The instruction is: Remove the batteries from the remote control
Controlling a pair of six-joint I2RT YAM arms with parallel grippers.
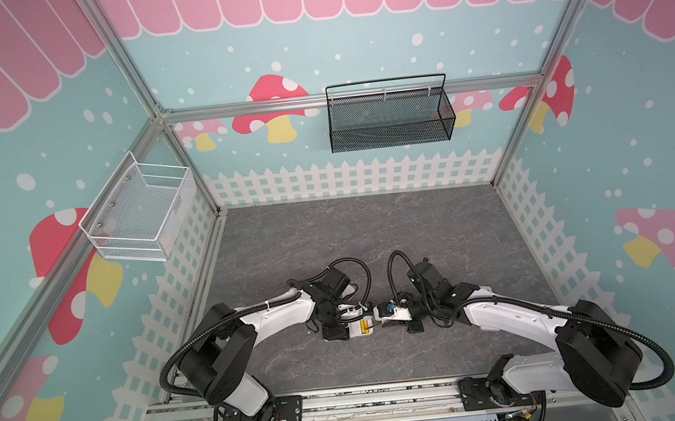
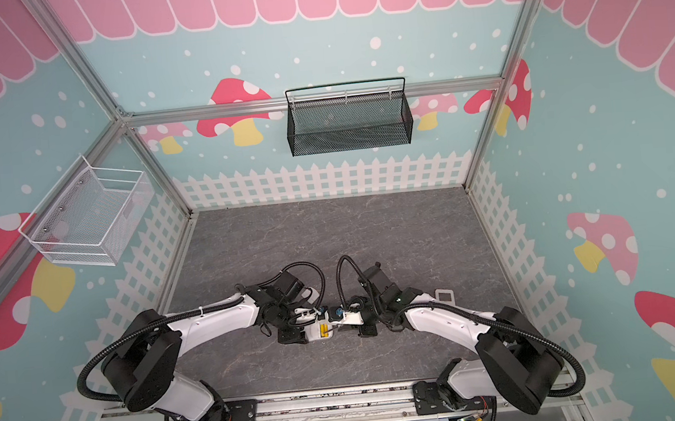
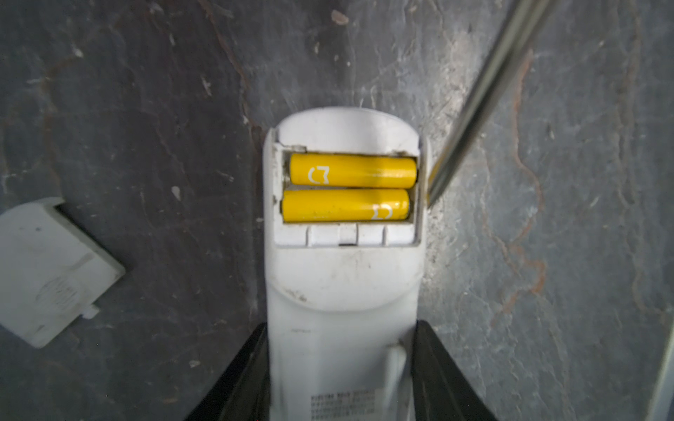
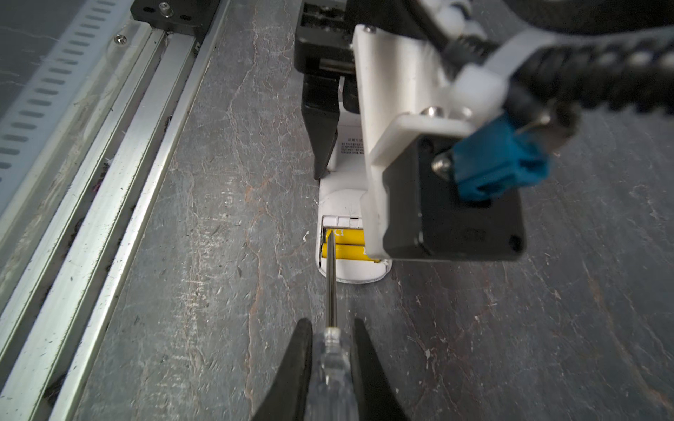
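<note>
Batteries (image 3: 346, 206), both yellow, lie side by side inside the open remote (image 3: 343, 284); left pincer (image 3: 343, 324) grasps that remote, right pincer (image 4: 332, 322) clenches a screwdriver (image 4: 331, 284) whose tip meets the remote's edge.

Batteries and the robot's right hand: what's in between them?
The thin metal shaft of the screwdriver, running from the right hand to the batteries, shown in the right wrist view.

2 glossy batteries (image 3: 353, 170); scuffed matt plastic remote (image 3: 343, 284); screwdriver (image 4: 331, 291) with shiny metal shaft, clear plastic handle; rough stone-look tabletop (image 3: 146, 109)
</note>
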